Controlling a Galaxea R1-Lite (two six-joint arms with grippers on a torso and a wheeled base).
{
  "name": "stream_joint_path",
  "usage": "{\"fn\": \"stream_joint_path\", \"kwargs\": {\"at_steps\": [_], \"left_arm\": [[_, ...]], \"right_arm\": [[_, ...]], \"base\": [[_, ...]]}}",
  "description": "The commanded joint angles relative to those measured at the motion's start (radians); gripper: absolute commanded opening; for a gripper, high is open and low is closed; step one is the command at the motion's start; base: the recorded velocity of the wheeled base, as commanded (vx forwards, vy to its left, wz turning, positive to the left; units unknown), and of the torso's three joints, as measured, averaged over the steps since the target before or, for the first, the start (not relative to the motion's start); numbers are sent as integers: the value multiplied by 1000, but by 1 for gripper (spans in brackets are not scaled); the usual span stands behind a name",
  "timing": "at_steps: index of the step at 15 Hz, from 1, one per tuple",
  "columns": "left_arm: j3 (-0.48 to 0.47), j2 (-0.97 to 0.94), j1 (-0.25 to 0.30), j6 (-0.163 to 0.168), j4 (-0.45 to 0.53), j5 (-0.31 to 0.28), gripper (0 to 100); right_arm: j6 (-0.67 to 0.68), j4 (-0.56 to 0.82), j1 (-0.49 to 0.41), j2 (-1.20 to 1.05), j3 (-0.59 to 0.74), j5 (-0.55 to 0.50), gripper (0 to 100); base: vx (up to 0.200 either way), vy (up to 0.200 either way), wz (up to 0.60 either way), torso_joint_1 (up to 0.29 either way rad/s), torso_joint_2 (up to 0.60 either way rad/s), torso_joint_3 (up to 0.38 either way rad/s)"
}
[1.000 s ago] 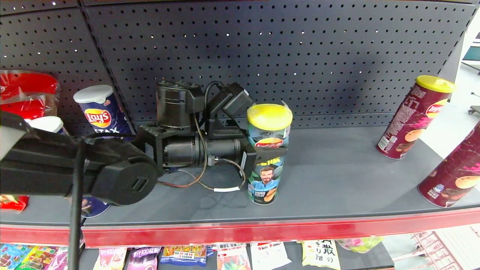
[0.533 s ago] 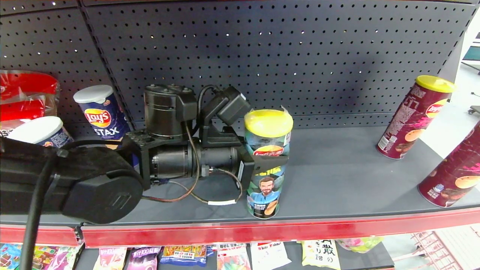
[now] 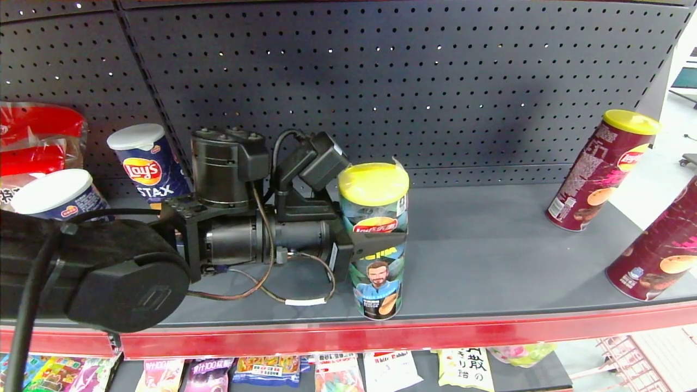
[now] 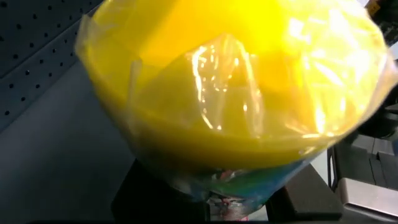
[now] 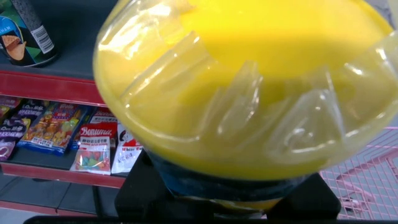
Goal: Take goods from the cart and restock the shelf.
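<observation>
Yellow lid, nearest: a second yellow-lidded can [image 5: 249, 81] sits in the right gripper [image 5: 227, 199], whose dark fingers clench its body just under the lid. It is off the shelf, out in front of the lower tier of snack packets [image 5: 93, 149].
Red lip [image 3: 490, 326]: the front edge of the shelf deck [image 3: 490, 256].
Task can: the yellow-lidded can [image 3: 375, 277] stands upright just behind that lip. Whether its base presses on the deck I cannot tell.
Left gripper [image 3: 375, 242]: reaching in from the robot's left, clamped across the can at mid-height, one finger across the label.
Change: within the last second the can and the left gripper slide toward the robot's left and forward toward the lip. The maroon cans hold their places, so the camera is still. The arm moves too, uncovering the nearer blue can.
Meaning: by my reading this is positioning before letting go. The can is on the shelf tier but not yet restocked, since the grasp is still on. The spot close to the lip leaves little margin if the can tips on release.
Farther: two white-lidded blue cans [image 3: 150, 160] stand on the robot's left, and two leaning maroon cans [image 3: 599, 169] well apart on its right.
Back: dark pegboard [image 3: 435, 81].
</observation>
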Motion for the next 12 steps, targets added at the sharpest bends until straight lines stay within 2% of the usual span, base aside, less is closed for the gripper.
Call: {"fn": "stream_joint_path", "kwargs": {"at_steps": [1, 8, 9, 12], "left_arm": [[-1, 3, 0, 0, 2, -1, 0], [-27, 23, -6, 4, -3, -15, 0], [-33, 29, -8, 4, -3, -15, 100], [-32, 30, -8, 4, -3, -17, 100]], "right_arm": [[0, 0, 0, 1, 0, 1, 0], [0, 0, 0, 4, 0, 1, 0], [0, 0, 2, 4, 0, 1, 0], [0, 0, 2, 4, 0, 1, 0]], "base": [[0, 0, 0, 0, 0, 0], [0, 0, 0, 0, 0, 0], [0, 0, 0, 0, 0, 0], [0, 0, 0, 0, 0, 0]]}}
